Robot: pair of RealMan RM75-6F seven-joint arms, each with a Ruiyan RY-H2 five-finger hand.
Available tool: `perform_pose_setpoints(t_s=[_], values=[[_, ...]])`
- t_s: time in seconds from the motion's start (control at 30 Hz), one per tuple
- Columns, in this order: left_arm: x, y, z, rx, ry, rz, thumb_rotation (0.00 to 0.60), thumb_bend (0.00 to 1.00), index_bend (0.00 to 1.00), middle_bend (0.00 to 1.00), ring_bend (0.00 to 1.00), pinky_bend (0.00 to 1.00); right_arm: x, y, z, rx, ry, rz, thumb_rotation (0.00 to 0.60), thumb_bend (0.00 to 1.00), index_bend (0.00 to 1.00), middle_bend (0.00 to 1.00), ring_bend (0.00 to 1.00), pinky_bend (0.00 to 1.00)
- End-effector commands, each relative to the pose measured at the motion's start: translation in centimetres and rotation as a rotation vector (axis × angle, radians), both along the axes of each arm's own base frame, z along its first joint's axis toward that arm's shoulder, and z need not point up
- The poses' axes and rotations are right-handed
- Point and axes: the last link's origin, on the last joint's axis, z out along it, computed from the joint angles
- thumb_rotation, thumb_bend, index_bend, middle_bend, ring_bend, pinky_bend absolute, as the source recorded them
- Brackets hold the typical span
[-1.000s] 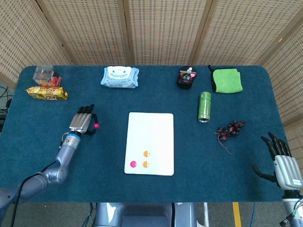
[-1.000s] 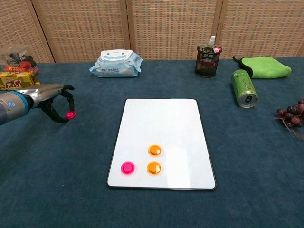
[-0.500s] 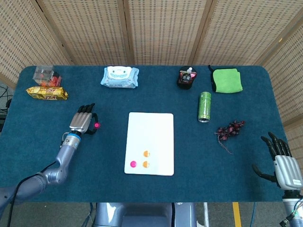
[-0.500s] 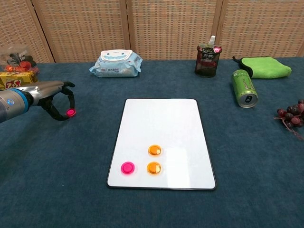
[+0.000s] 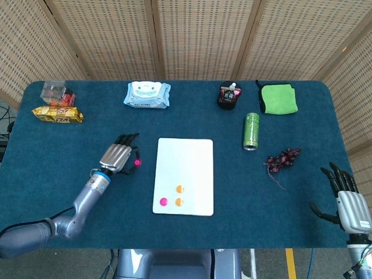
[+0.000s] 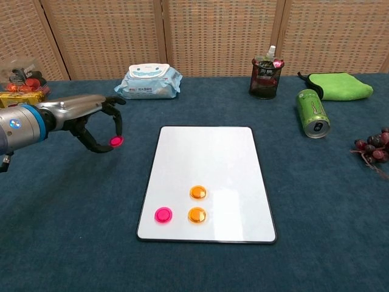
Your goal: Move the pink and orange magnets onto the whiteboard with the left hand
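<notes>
A white whiteboard (image 5: 186, 157) (image 6: 209, 158) lies flat at the table's middle. On its near part sit two orange magnets (image 5: 179, 189) (image 6: 197, 192) (image 6: 196, 214) and one pink magnet (image 5: 164, 201) (image 6: 163, 214). My left hand (image 5: 121, 156) (image 6: 91, 121) hovers just left of the board and pinches another pink magnet (image 5: 137, 163) (image 6: 116, 141) between thumb and a finger. My right hand (image 5: 346, 200) hovers open at the table's near right corner, seen only in the head view.
A wipes pack (image 5: 147, 94) lies at the back, with a snack bar (image 5: 57, 114) and clear box (image 5: 53, 90) at back left. A black cup (image 5: 229, 96), green cloth (image 5: 279, 97), green can (image 5: 251, 131) and grapes (image 5: 282, 158) are to the right.
My left hand has carried the pinched pink magnet rightward, from well left of the board to close beside its left edge. The right hand has stayed still.
</notes>
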Motion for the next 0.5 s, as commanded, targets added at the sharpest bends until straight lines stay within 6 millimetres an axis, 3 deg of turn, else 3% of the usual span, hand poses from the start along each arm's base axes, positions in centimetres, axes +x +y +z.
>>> perform_pose_setpoints(t_s=[0.03,0.17,0.5], values=[[2.2,-2.1,-0.7,-0.06,-0.016,-0.084,0.6,0.34,0.54,0.0,0.0,0.0,0.0,0.0,0.0,0.0,0.0,0.0,0.6,0.31,0.1,0.0,0.0,0.0],[3.3,-3.2,-2.1,-0.097,0.007,-0.116,0.6,0.34,0.54,0.0,0.0,0.0,0.0,0.0,0.0,0.001,-0.003,0.0,0.6,0.31,0.1,0.0,0.0,0.0],[3.7,-4.0,-4.4,-0.137,0.043,-0.111,0.6,0.34,0.54,0.0,0.0,0.0,-0.1,0.0,0.1,0.004,-0.007,0.001,0.6,0.31,0.1,0.0,0.0,0.0]])
